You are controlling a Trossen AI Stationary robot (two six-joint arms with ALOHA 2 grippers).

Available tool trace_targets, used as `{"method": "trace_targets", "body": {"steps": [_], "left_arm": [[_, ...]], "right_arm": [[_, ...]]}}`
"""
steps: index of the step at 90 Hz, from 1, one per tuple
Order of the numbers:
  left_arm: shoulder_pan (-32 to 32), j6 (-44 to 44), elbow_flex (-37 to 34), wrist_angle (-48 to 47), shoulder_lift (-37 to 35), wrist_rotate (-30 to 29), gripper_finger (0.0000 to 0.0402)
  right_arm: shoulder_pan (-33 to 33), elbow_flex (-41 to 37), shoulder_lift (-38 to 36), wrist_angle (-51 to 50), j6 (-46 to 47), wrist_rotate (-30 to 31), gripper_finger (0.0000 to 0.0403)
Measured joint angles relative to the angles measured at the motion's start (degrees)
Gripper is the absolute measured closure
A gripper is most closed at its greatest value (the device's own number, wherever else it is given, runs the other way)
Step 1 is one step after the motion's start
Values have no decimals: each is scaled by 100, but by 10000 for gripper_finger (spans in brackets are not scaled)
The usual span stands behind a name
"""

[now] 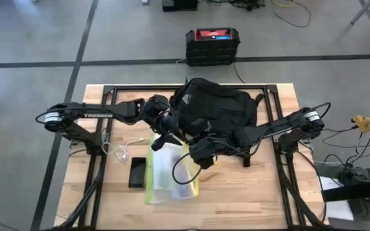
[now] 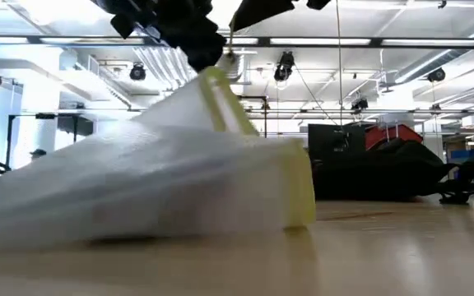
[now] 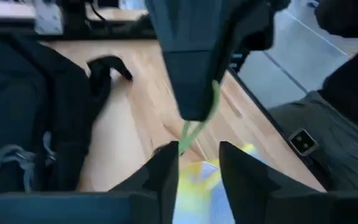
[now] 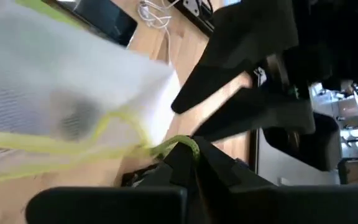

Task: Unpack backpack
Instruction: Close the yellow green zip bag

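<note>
The black backpack (image 1: pixel 212 108) lies at the table's far middle. In front of it a white mesh pouch with yellow-green trim (image 1: pixel 167 171) rests by its near part on the table, its far corner raised (image 2: pixel 219 92). My right gripper (image 4: pixel 188 152) reaches in from the right and is shut on the pouch's green loop. My left gripper (image 3: pixel 199 168) hangs open just left of it, fingers either side of the loop's lower run and above the pouch; whether it touches, I cannot tell. My right gripper pinches the yellow-green loop (image 4: pixel 180 144) at the pouch's far corner between its two shut fingers, coming from above and the right. The loop (image 3: pixel 201 122) hangs below the fingers. That corner of the pouch is lifted, the rest lies on the table.
A black phone (image 1: pixel 137 172) lies left of the pouch, with a white cable (image 1: pixel 124 149) beyond it. A backpack strap (image 1: pixel 245 157) trails on the wood to the right. On the floor past the far edge stands a black box with a red top (image 1: pixel 212 45).
</note>
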Motion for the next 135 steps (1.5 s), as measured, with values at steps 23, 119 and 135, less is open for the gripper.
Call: {"method": "trace_targets", "body": {"steps": [23, 119, 135], "left_arm": [[0, 59, 0, 41, 0, -134, 238], [0, 113, 614, 697, -31, 11, 241], [0, 125, 910, 428, -31, 9, 247]], "right_arm": [[0, 322, -11, -339, -167, 6, 403], [-157, 3048, 2, -1621, -648, -124, 403], [-153, 3321, 0, -1955, -547, -178, 403]]}}
